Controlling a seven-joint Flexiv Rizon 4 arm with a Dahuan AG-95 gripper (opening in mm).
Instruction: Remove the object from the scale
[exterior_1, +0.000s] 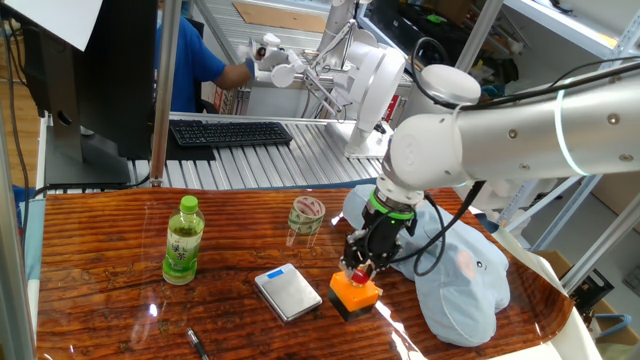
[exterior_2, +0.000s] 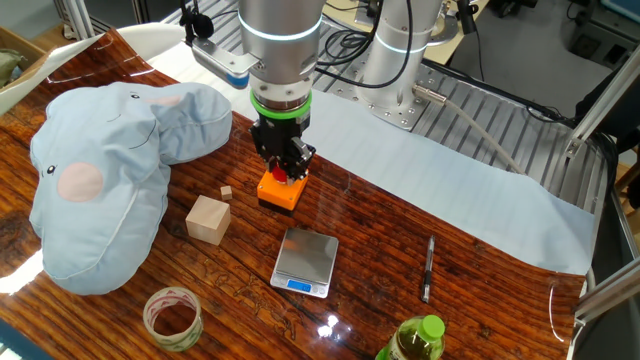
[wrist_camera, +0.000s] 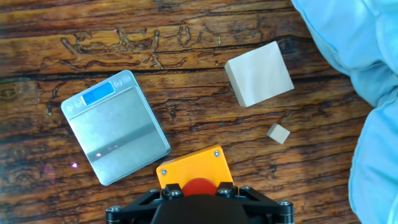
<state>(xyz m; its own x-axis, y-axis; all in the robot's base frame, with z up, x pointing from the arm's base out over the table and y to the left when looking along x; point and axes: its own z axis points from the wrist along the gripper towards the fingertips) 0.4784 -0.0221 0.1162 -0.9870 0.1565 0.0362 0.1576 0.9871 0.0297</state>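
Orange box (exterior_2: 279, 189) sits on table (exterior_2: 380, 240) just beside scale (exterior_2: 305, 260) (not on it). Gripper (exterior_2: 287, 172) over red button, jaws: cannot tell.

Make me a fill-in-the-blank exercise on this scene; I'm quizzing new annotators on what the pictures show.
1. The orange box sits on the ____, beside the scale.
2. The scale's platform is ____.
3. The gripper is right above the box's ____ button.
4. The green bottle stands ____.

Missing words: table; empty; red; upright
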